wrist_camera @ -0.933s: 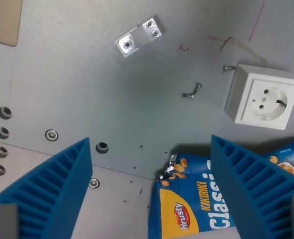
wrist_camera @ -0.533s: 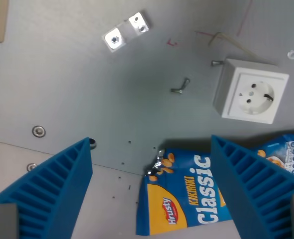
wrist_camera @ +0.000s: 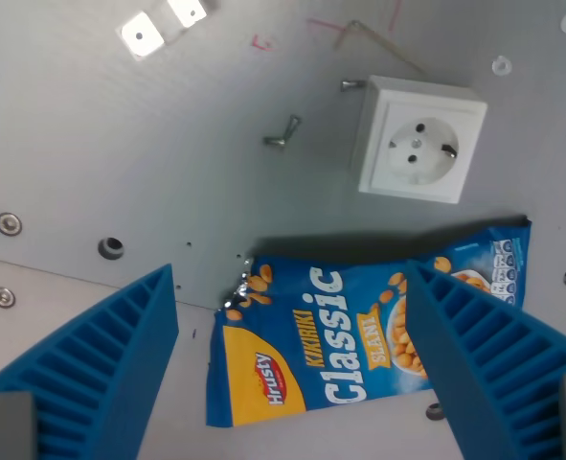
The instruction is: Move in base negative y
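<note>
My gripper [wrist_camera: 292,374] is open, its two blue ribbed fingers [wrist_camera: 101,374] at the bottom left and bottom right of the wrist view, holding nothing. Between and below them a blue and yellow Hrusty Classic peanut bag [wrist_camera: 359,335] lies flat on the grey metal table [wrist_camera: 120,144]. The right finger covers part of the bag's right side.
A white wall socket [wrist_camera: 418,139] lies above the bag at the wrist view's right. A small bolt [wrist_camera: 283,132] lies left of it. A metal bracket [wrist_camera: 163,23] is at the top left edge. A bent wire [wrist_camera: 378,43] is at the top. Holes and screw heads [wrist_camera: 10,223] dot the table.
The whole scene has shifted up and to the wrist view's left, so the camera moved. More of the peanut bag shows now. Nothing on the table moved. The gripper stays open.
</note>
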